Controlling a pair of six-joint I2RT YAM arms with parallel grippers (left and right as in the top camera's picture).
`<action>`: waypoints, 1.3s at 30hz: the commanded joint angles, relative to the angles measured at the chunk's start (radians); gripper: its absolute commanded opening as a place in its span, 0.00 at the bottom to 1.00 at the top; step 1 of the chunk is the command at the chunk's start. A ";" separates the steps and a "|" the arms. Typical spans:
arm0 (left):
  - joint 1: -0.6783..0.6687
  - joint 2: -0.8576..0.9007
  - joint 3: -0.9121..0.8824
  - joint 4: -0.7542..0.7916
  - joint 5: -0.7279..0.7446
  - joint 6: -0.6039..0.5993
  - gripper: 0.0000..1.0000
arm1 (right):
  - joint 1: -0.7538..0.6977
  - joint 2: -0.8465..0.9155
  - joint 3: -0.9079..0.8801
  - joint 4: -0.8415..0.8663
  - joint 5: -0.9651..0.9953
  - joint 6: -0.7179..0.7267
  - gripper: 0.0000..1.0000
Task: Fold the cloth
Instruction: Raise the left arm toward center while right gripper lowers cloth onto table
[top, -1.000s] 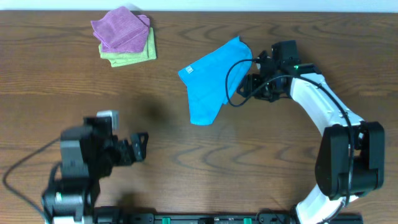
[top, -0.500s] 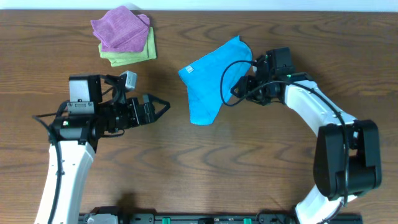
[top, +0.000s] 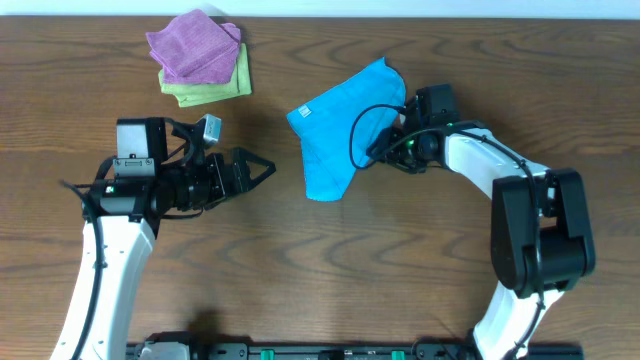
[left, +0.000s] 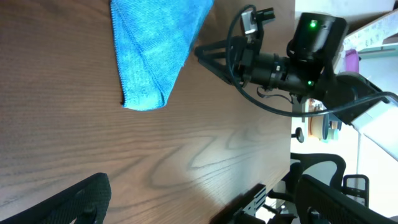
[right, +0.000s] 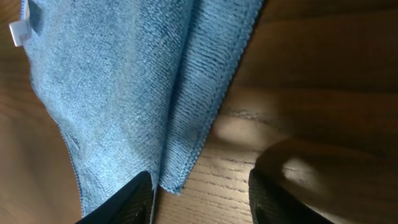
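The sky-blue cloth (top: 335, 130) lies crumpled and partly folded on the table, its small white tag (top: 305, 112) at the left edge. My right gripper (top: 378, 150) is open at the cloth's right edge, one finger on the cloth and a folded corner (right: 180, 155) lying between the fingers (right: 202, 199). The tag shows in the right wrist view (right: 20, 32). My left gripper (top: 262, 168) is open and empty, left of the cloth and pointing at it. In the left wrist view the cloth (left: 152, 53) lies ahead of the open fingers (left: 199, 199).
A purple cloth (top: 195, 45) sits folded on a light green cloth (top: 215, 88) at the table's back left. A black cable (top: 362, 125) loops over the blue cloth by the right wrist.
My left arm rose from the front and swung toward the cloth, then edged a little right. My right gripper crept left along the cloth's right edge. The cloth has not moved.
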 joint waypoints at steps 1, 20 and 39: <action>-0.004 0.026 0.020 0.001 -0.003 -0.012 0.95 | 0.023 0.043 -0.007 0.014 0.013 0.041 0.50; -0.004 0.046 0.020 0.000 -0.003 -0.030 0.95 | 0.053 0.087 -0.007 0.005 0.104 -0.033 0.42; -0.004 0.046 0.020 0.001 -0.003 -0.030 0.95 | 0.019 0.091 -0.007 -0.030 0.226 -0.153 0.36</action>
